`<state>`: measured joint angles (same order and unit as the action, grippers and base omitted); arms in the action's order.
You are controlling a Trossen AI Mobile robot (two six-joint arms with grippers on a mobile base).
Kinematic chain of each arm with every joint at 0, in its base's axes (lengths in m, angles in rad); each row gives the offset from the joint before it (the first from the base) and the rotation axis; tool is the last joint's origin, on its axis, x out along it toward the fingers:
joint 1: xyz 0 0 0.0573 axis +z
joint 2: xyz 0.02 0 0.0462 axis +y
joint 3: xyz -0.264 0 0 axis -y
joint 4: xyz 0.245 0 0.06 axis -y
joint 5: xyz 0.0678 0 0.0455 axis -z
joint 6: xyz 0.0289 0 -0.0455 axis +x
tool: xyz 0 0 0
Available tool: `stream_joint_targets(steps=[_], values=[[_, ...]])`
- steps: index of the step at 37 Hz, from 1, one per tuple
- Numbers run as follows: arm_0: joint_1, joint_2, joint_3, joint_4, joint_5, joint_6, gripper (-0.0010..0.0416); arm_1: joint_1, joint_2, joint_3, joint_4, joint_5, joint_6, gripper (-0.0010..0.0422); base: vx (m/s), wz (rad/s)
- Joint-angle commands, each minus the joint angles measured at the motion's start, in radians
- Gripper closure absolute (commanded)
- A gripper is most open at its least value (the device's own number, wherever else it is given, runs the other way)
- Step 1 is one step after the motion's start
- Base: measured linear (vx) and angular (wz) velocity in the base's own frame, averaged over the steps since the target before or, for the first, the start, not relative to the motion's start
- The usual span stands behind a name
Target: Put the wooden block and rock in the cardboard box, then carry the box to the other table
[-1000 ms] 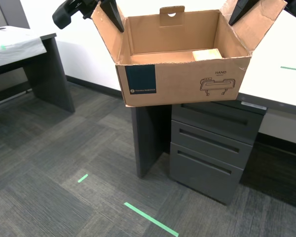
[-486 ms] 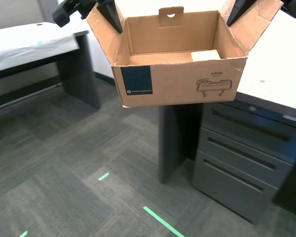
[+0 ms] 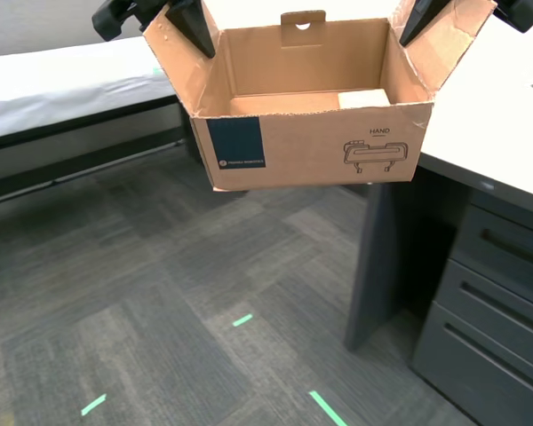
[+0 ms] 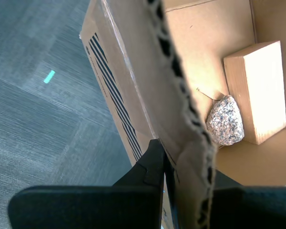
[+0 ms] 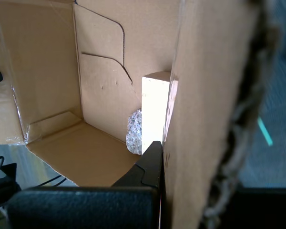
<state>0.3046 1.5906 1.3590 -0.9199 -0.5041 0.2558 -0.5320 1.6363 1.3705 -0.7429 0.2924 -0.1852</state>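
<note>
Clamped on the right-hand side flap, my first gripper [image 5: 159, 149] has its jaws closed thin on the cardboard. My second gripper [image 4: 160, 146] pinches the left-hand flap the same way. Between them the cardboard box [image 3: 311, 151] hangs in the air, clear of any surface, with its printed front toward the exterior camera.

Inside, the wooden block [image 3: 362, 98] lies on the box floor at the near right. The rock [image 4: 225, 120] sits touching the block; the front wall hides it from the exterior view. Loading looks done, so I judge this to be the carrying leg.

To do it well, both grips should hold level and at a steady spacing, since the torn flaps alone bear the load. A jerk or tilt could crease them or send the rock rolling.

Below is grey carpet with green tape marks [image 3: 242, 319]. The off-white desk [image 3: 489, 115] and its drawer unit [image 3: 497, 293] stand to the right. The other table [image 3: 62, 84], under its whitish sheet, lies far left.
</note>
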Motion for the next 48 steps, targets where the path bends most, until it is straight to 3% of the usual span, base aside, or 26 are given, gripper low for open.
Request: stream_joint_targets(steps=[1,7,12,17,22,48], values=[[0.002,0.000,0.001,0.045,-0.022,0.001,0.0406,0.007,-0.001,0.002,0.015,0.029,0.002,0.0413,0.112,0.126],[0.003,0.000,0.001,0.045,-0.023,0.007,0.0406,0.008,-0.001,0.002,0.036,0.028,-0.034,0.0413,0.108,0.094],[0.003,0.000,0.001,0.022,-0.023,-0.002,0.0406,0.008,0.000,0.002,0.058,0.028,-0.145,0.0413,0.110,0.068],[0.003,0.000,0.001,0.021,-0.022,-0.030,0.0406,0.007,0.000,0.002,0.062,0.028,-0.227,0.0413,0.112,0.055],[0.003,0.000,0.001,0.021,-0.022,-0.031,0.0406,0.006,0.000,0.002,0.064,0.028,-0.296,0.0413,0.119,0.046],[0.004,0.000,0.001,0.020,-0.022,-0.039,0.0406,0.006,0.000,0.002,0.079,0.027,-0.294,0.0413,0.125,0.108]])
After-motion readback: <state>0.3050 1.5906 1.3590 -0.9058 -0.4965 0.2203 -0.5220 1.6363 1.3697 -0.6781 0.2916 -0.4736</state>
